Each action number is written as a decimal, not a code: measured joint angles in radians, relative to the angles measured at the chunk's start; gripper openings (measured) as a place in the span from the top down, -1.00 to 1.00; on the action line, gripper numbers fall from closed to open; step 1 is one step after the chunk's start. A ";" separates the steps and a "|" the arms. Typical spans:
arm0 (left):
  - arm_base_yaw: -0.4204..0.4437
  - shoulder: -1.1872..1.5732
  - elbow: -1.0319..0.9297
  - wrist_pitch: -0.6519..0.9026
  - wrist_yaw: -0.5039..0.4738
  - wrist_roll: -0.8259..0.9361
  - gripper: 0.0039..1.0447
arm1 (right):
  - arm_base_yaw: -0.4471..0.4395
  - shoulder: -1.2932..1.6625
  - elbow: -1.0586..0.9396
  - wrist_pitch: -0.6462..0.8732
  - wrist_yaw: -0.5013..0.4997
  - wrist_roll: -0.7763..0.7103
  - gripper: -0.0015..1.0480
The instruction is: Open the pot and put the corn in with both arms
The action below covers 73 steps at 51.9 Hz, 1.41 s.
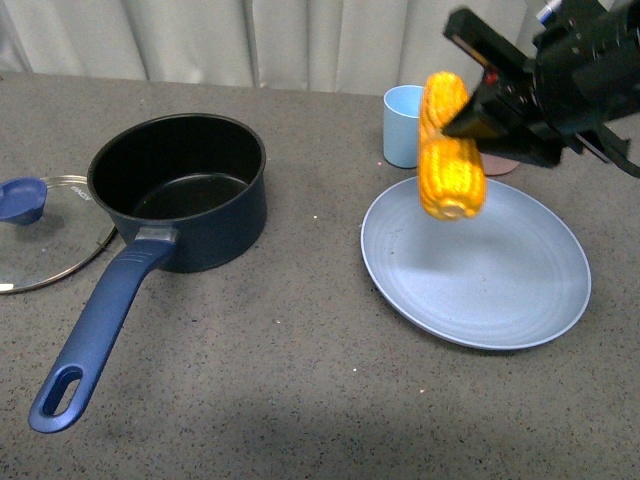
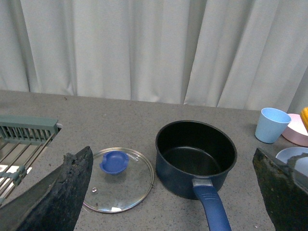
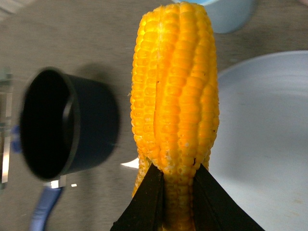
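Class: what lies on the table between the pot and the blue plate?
Nothing. The front view shows only bare grey tabletop between the pot and the plate. The corn hangs above the plate.

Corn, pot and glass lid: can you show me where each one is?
corn [image 1: 452,150]: front view, on the kernels at the cob's middle.
pot [image 1: 215,235]: front view, on its blue outer wall.
glass lid [image 2: 119,187]: left wrist view, on the clear glass beside its blue knob.
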 joint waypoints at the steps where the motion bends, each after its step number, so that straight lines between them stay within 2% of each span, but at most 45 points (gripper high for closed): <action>1: 0.000 0.000 0.000 0.000 0.000 0.000 -0.88 | 0.009 0.000 0.010 0.005 -0.016 0.014 0.80; 3: 0.000 0.000 0.000 0.000 0.000 0.000 -0.88 | 0.036 0.007 0.035 0.017 -0.058 0.050 0.81; 9: 0.000 0.000 0.000 0.000 0.000 0.000 -0.88 | 0.103 0.052 0.116 0.019 -0.097 0.111 0.81; 22: 0.000 0.000 0.000 0.000 0.000 0.000 -0.88 | 0.250 0.245 0.395 -0.035 -0.087 0.164 0.83; 37: 0.000 0.000 0.000 0.000 0.000 0.000 -0.88 | 0.333 0.391 0.605 -0.094 -0.072 0.180 0.83; 53: 0.000 0.000 0.000 0.000 0.000 0.000 -0.88 | 0.342 0.418 0.632 -0.099 -0.063 0.182 0.83; 63: 0.000 0.000 0.000 0.000 0.000 0.000 -0.88 | 0.341 0.420 0.626 -0.054 -0.055 0.189 0.08; 73: 0.000 0.000 0.000 0.000 0.000 0.000 -0.88 | 0.336 0.418 0.595 -0.048 -0.054 0.186 -0.47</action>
